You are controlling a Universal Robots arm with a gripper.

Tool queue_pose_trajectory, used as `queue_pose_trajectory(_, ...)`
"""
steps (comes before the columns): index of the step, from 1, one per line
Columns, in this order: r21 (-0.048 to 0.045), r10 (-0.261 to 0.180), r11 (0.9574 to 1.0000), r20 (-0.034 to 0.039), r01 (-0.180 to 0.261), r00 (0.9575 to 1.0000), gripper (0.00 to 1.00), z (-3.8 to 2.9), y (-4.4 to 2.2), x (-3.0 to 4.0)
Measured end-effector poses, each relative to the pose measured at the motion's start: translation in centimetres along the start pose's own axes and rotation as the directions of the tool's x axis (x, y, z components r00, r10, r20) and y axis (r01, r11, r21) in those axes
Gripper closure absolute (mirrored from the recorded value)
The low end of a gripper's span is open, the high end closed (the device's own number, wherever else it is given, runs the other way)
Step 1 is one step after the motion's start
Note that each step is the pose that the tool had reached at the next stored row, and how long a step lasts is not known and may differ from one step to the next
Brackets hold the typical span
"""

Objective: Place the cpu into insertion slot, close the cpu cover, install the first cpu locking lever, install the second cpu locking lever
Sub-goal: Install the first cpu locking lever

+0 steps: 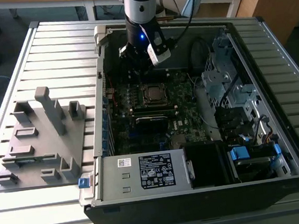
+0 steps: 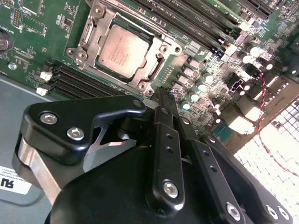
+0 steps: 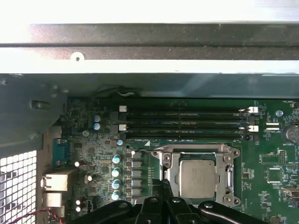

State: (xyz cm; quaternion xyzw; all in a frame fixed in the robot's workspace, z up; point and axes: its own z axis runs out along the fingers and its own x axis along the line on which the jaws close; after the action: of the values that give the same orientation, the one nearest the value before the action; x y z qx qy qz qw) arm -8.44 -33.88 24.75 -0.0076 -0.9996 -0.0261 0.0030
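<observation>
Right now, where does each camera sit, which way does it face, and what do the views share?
Exterior view: off the arm, looking down into the open computer case; the arm and gripper show.
First wrist view: on the arm, facing down at the motherboard; the gripper shows.
Second wrist view: on the arm, looking along the gripper toward the cpu.
Shared: all show the cpu and gripper.

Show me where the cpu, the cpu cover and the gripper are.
cpu (image 2: 122, 50): second wrist view, middle of its metal top.
cpu cover (image 3: 174, 168): first wrist view, frame's side bar.
gripper (image 2: 161, 93): second wrist view, fingertips.
</observation>
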Motion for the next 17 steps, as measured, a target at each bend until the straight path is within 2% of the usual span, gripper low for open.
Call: queue_pose_trajectory(17, 0.0001, 0.000, 1.0000, 0.0002, 0.000, 1.0000, 0.90, -0.34, 0.01, 0.14)
